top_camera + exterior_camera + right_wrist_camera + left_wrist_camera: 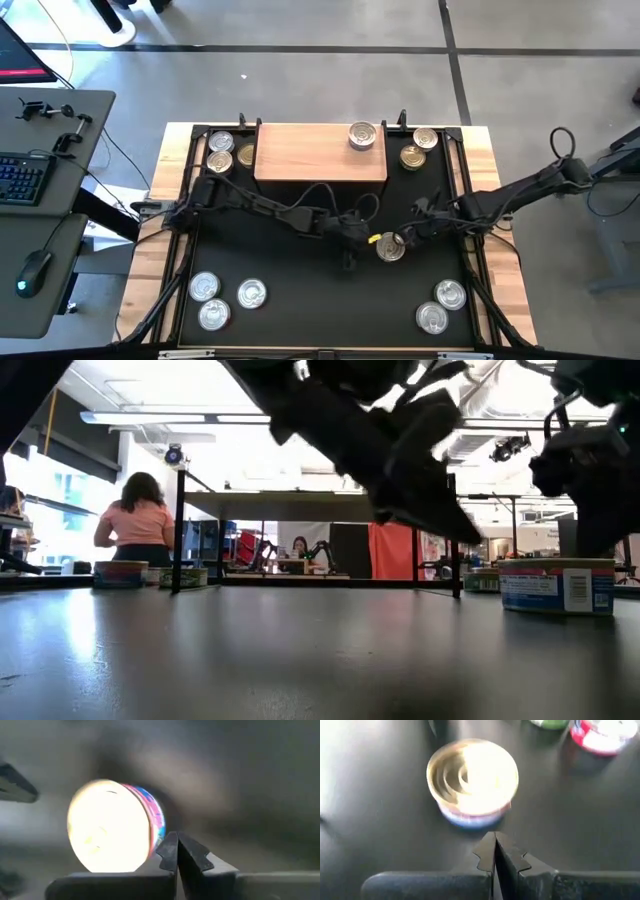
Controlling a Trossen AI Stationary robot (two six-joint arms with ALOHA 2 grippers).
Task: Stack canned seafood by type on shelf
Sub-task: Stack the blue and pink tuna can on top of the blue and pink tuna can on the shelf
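Note:
One tin of canned seafood with a gold lid and a bluish label stands on the black mat in the middle, also seen in the low view. My left gripper is shut just left of it. In the left wrist view its fingertips stop short of the tin. My right gripper is shut at the tin's far right side, slanting down. One silver-lidded tin rests on the wooden shelf, which stands on thin black legs. My right gripper has its shut fingertips close against the side wall of the middle tin. The view is blurred, so I cannot tell whether they touch it. The tin stands flat on the mat.
Three tins sit left of the shelf and two to its right. Three more lie near left and two near right. A desk with a keyboard stands left of the table. People are in the room behind.

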